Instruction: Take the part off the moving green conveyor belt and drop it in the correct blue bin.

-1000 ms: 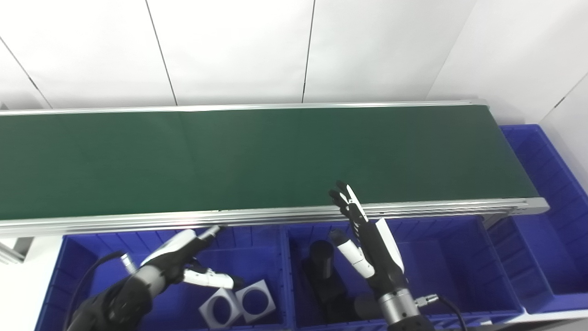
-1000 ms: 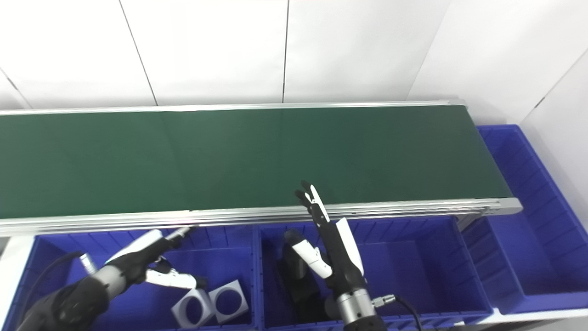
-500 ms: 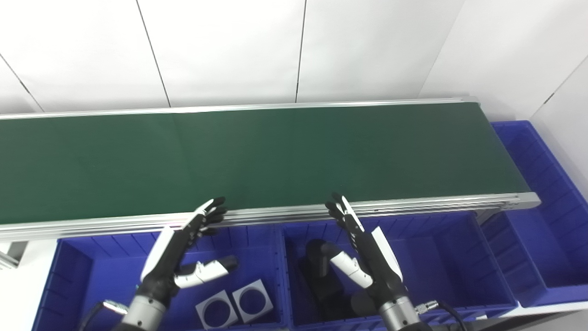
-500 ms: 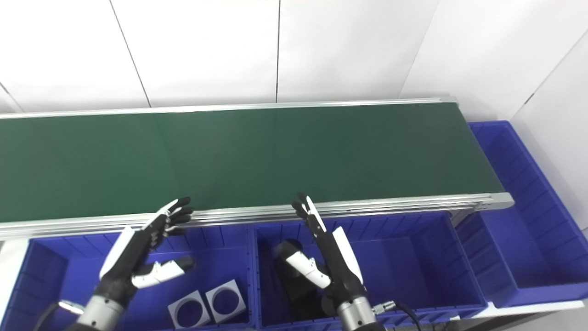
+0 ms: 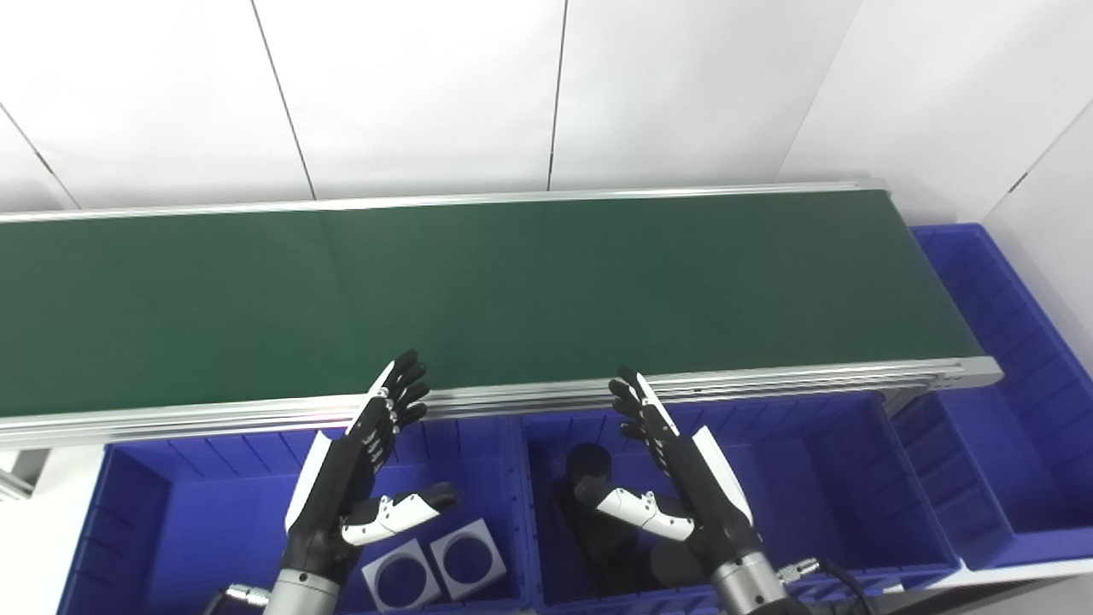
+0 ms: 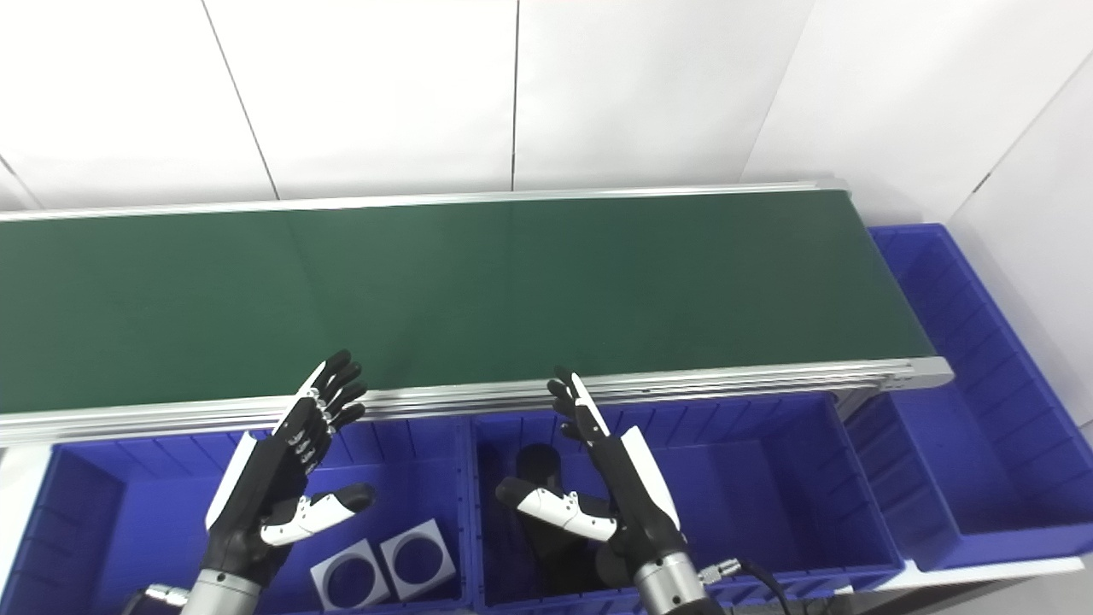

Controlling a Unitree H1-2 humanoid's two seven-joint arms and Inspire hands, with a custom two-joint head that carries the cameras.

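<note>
The green conveyor belt runs across the view and carries no part. My left hand is held up open over the left blue bin, fingers spread, thumb out to the right, holding nothing. My right hand is likewise open above the middle blue bin, thumb pointing left. Two grey square parts with round holes lie in the left bin. Black cylindrical parts lie in the middle bin, partly hidden behind my right hand.
A further blue bin sits at the right end of the belt, past its silver frame. White wall panels stand behind the conveyor. A silver connector sticks out at my right wrist.
My left hand has risen from low in the left bin, turned upright and spread open. My right hand has dropped slightly and swung its thumb out to the left. The camera shifted a little.
</note>
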